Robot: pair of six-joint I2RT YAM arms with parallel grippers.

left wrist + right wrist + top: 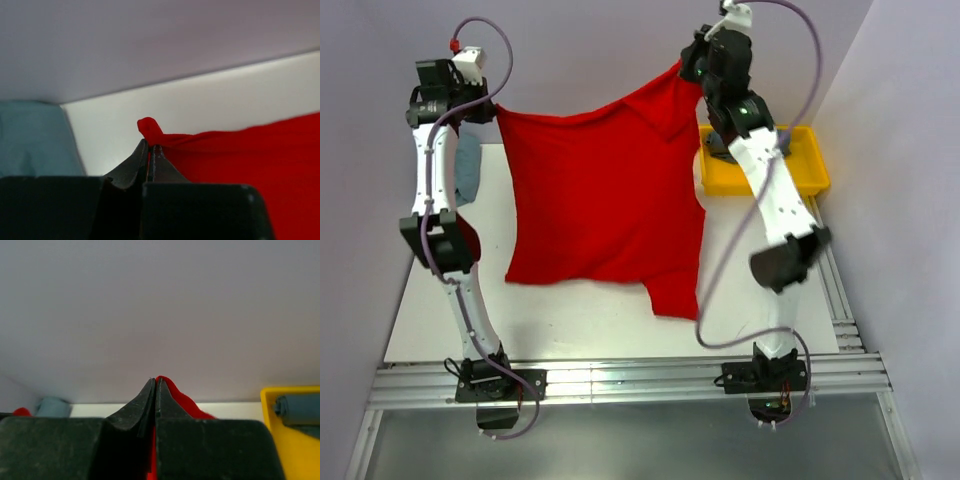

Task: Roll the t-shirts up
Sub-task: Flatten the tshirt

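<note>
At the table's [570, 320] left edge a pale teal t-shirt [468, 170] lies bunched and is not yet handled. Just above that edge, the left gripper [150, 150] has its fingers pressed together on a corner of the red t-shirt [600, 200], and a small nub of cloth pokes out past the tips.

The red t-shirt hangs over the middle of the table as a wide sheet stretched between the two arms. Its top edge sags slightly. Near the upper right there is a loose fold, and one sleeve droops below the lower hem on the right. The cloth looks soft and limp. Whether the hem touches the table cannot be told from above.

Above the table's far right corner, the right gripper [155, 382] is likewise pinched shut on the other top corner of the red cloth. A yellow tray [800, 175] sits at that corner, with a rolled blue-grey t-shirt [297, 410] inside it.

The step in hand appears to be spreading the shirt before laying it down. The next move likely calls for both arms to lower together, keeping the cloth taut so it lands flat and free of wrinkles, ready for rolling.
</note>
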